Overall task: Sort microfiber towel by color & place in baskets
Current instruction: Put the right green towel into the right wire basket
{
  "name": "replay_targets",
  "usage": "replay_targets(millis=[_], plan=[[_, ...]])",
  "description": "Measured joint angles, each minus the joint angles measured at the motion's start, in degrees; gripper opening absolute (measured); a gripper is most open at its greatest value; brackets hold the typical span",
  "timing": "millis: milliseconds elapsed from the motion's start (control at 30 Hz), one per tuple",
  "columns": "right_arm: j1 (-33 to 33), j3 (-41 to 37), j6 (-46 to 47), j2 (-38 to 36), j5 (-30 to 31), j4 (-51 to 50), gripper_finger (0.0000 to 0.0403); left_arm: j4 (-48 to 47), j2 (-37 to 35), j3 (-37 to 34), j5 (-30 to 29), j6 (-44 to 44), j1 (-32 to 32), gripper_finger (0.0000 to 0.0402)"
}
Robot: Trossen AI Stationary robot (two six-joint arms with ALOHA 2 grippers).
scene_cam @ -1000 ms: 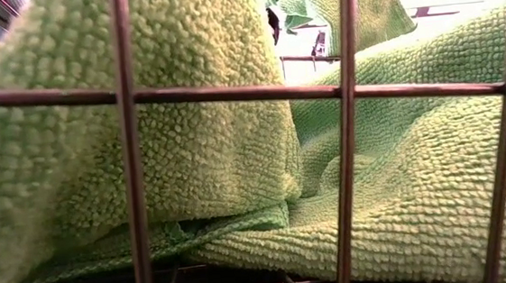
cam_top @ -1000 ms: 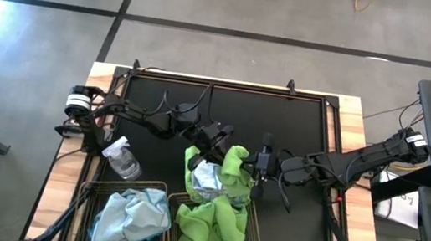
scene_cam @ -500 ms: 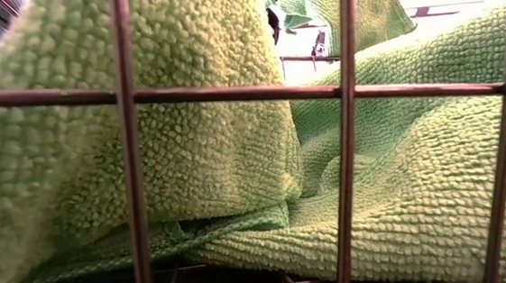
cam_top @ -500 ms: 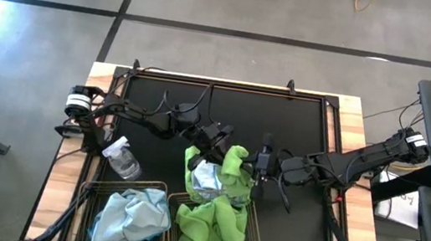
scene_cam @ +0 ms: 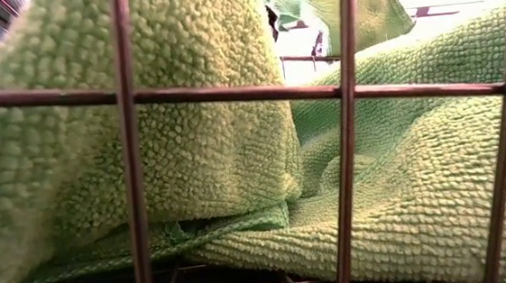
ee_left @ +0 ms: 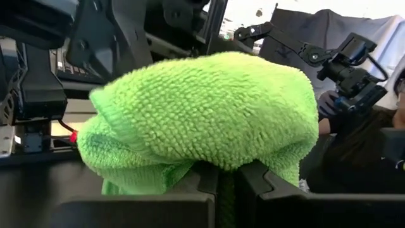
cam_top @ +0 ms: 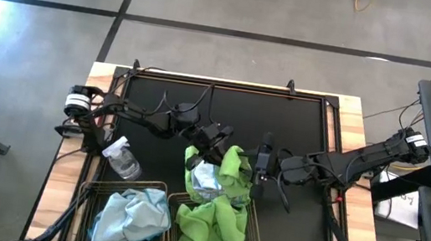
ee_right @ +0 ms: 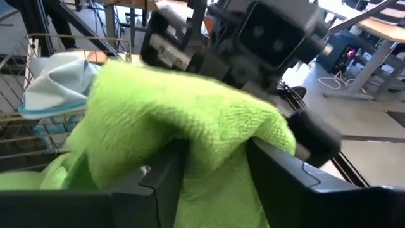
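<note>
A lime green microfiber towel [cam_top: 232, 162] hangs bunched above the black mat between my two grippers. My left gripper [cam_top: 214, 141] is shut on its left end. My right gripper [cam_top: 256, 170] stands open at its right end, with cloth still between the fingers. A pale blue towel [cam_top: 205, 178] shows just under the green one; whether it is wrapped in it I cannot tell. Near the front edge stand two wire baskets: the left basket [cam_top: 90, 196] holds pale blue towels [cam_top: 130, 217] and the right basket [cam_top: 253, 234] holds green towels [cam_top: 211, 225]. My left gripper pinches a thick bunched fold of the green towel [ee_left: 209, 161] between its two shut fingers, coming in level from the table's left. The bunch bulges over the fingertips, lifted clear of the mat. My right gripper is open, level, from the table's right. A fold of the towel [ee_right: 212, 136] drapes into the gap and lies against the inner sides of both fingers [ee_right: 166, 177].
A small clear spray bottle [cam_top: 121, 159] lies on the mat left of the towels, just beyond the left basket. In the low view the basket's wire mesh [scene_cam: 353, 152] stands right before the green towels. The far half of the black mat [cam_top: 267, 115] is bare.
The lifted green towel's end at my right gripper has slackened a little and drawn back toward my left gripper. Both arms have kept still.
</note>
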Motion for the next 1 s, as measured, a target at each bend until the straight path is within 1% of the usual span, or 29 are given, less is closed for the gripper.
replay_targets(millis=[133, 233, 433, 667, 800, 900, 1000], plan=[[0.0, -0.1, 0.0, -0.4, -0.2, -2.2, 0.0173, -1.4, -2.5, -1.0, 0.6, -0.1, 1.1, 0.0000], [0.0, -0.1, 0.4, -1.0, -0.2, -4.2, 0.0173, -3.0, -5.8, -3.1, 0.6, -0.1, 2.2, 0.0000], [0.0, -0.1, 4.3, -2.0, -0.2, -7.0, 0.0173, -3.0, -15.3, -10.7, 0.2, -0.1, 2.9, 0.0000], [0.0, -0.1, 4.5, -2.1, -0.2, -7.1, 0.0173, -3.0, -27.6, -20.1, 0.7, -1.8, 1.7, 0.0000], [0.0, -0.1, 4.4, -2.1, -0.2, -7.3, 0.0173, -3.1, -33.6, -24.3, 4.3, -3.0, 0.1, 0.0000], [0.0, -0.1, 4.4, -2.1, -0.2, -7.5, 0.0173, -3.2, -36.8, -26.3, 6.6, -3.7, -1.3, 0.0000], [0.0, -0.1, 4.3, -2.1, -0.1, -7.6, 0.0173, -3.1, -39.1, -27.3, 12.0, -3.8, -2.1, 0.0002]])
